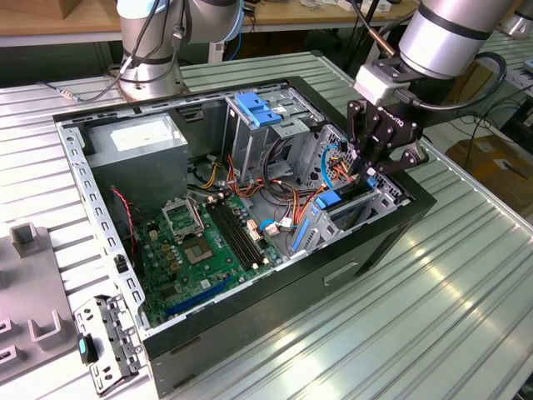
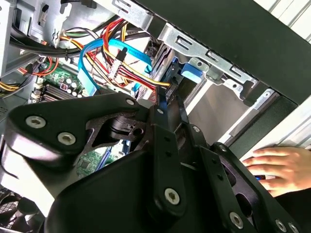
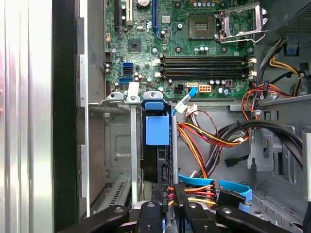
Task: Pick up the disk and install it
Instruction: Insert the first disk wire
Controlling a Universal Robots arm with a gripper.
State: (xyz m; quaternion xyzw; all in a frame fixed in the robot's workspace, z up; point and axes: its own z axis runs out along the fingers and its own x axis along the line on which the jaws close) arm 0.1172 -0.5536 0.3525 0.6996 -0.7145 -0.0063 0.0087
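The disk [image 1: 330, 200] stands on edge in the drive bay at the open computer case's corner, on the exterior view's right. Its blue plastic tab [image 3: 157, 128] faces up between the bay's metal walls, and the tab's blue shows again in the second wrist view [image 2: 193, 73]. My gripper [image 1: 371, 167] hangs over that bay, its black fingers drawn nearly together right at the disk's rear end, beside the red, yellow and blue cables. The fingertips [image 3: 166, 175] look nearly closed, not around the disk. Whether they touch the disk I cannot tell.
The case [image 1: 275, 275] lies open on a ribbed metal table. It holds a green motherboard [image 1: 200, 242], a grey power supply box [image 1: 137, 137] and a tall metal cage with a blue tab [image 1: 254, 108]. A person's hand [image 2: 277, 165] rests outside the case wall. A second arm's base [image 1: 150, 50] stands behind.
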